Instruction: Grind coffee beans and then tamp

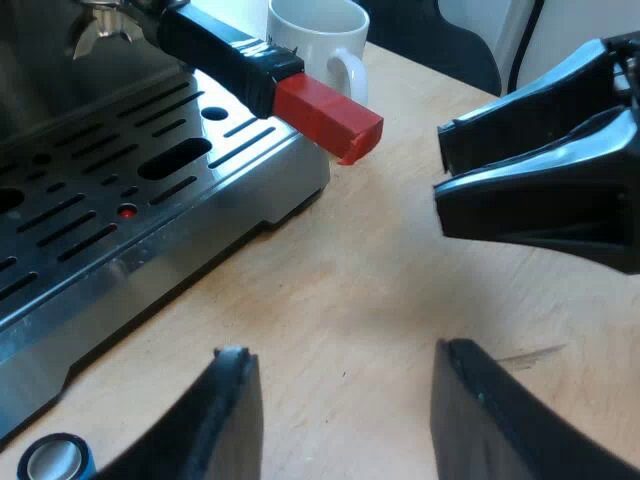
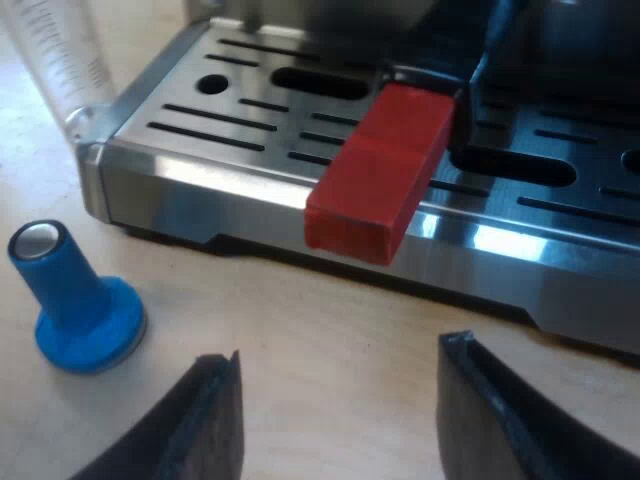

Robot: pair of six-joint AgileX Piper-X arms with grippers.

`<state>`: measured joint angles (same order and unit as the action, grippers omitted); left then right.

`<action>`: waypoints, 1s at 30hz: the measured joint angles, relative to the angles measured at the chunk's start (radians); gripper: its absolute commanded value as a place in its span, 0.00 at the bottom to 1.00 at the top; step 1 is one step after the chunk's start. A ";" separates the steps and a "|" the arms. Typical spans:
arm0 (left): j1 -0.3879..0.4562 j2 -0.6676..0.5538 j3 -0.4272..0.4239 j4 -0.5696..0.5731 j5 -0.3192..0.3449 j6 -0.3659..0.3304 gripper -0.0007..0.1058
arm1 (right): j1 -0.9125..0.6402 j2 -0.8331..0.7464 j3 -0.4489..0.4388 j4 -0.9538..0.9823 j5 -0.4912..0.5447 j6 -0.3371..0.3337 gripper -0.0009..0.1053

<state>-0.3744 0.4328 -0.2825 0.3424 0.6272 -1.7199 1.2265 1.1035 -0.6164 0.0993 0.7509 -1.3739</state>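
Note:
The metal holder (image 1: 105, 30) is locked into the espresso machine's front, and its dark handle (image 1: 220, 50) reaches out over the drip tray (image 1: 120, 190). The handle's red end (image 1: 330, 118) juts past the tray's edge. My left gripper (image 1: 340, 400) hovers open over the wooden table, short of the red end, holding nothing. My right gripper (image 2: 340, 400) is open too, facing the red end (image 2: 380, 170) from close by; it also shows as the black gripper (image 1: 540, 180) near the handle's tip. A blue tamper (image 2: 75, 300) stands on the table beside the tray.
A white mug (image 1: 320, 40) stands on the table behind the handle, by the machine's corner. A measuring glass (image 2: 60, 50) stands at the drip tray's (image 2: 250, 190) corner, above the tamper. The blue tamper (image 1: 55, 460) sits close to my left finger (image 1: 225, 410).

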 measured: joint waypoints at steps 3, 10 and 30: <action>0.000 0.000 0.000 0.000 0.000 0.000 0.40 | 0.000 0.035 0.000 -0.052 0.035 0.003 0.44; 0.000 0.000 0.000 0.000 0.000 0.000 0.40 | 0.000 0.088 0.000 -0.118 0.114 0.005 0.44; 0.000 0.000 0.000 0.000 0.000 0.000 0.40 | -0.071 0.101 0.000 -0.148 0.073 0.006 0.36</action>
<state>-0.3744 0.4328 -0.2825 0.3424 0.6272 -1.7199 1.1557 1.2041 -0.6164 -0.0484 0.8241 -1.3684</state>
